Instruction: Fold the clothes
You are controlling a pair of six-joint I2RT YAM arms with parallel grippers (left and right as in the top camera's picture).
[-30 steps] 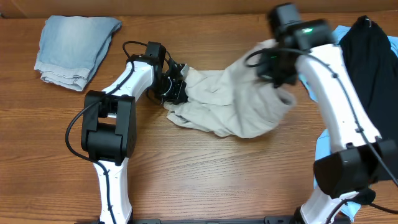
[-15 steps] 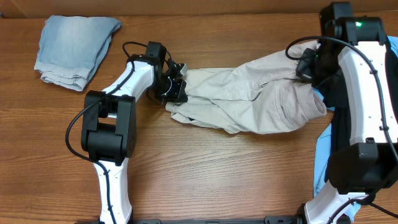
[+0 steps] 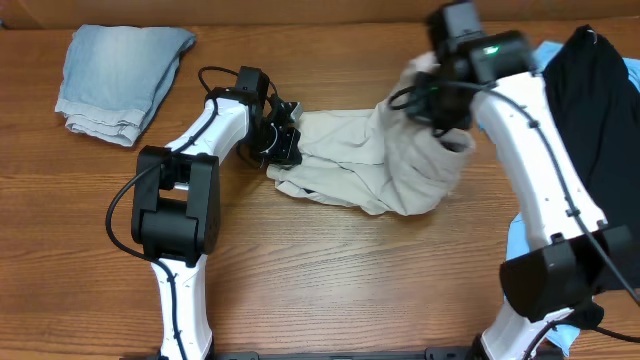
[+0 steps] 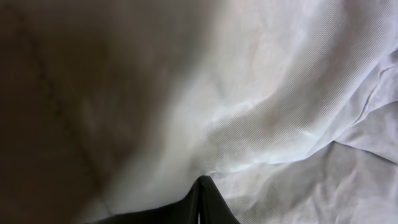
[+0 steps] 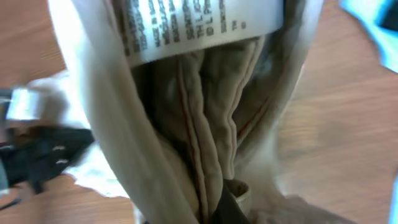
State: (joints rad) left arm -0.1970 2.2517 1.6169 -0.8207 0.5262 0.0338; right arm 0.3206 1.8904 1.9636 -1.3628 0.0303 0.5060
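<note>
Broadly, the worktop (image 3: 350, 290) carries the beige trousers (image 3: 340, 165) in the middle of the overhead frame, with their long axis running left to right between the two arms. The left end lies low on the wood, and the right end is raised and bunched into a hanging loop in the upper right of centre.

The left gripper (image 3: 285, 140) sits at the left edge of the cloth. In its wrist view the fingertips are pressed together with cloth right against them, so I judge it clamped on the trousers. The right gripper (image 3: 440, 100) is above the worktop with cloth draped under it; it is closed on the raised end. In its wrist view the folds and a white label (image 5: 199, 25) hang very close to the camera.

The relation that matters now is that the free, flat part of the trousers lies to the left of the right gripper, toward the left gripper. The right arm is the nearer one to carry its end over along this axis.
</note>
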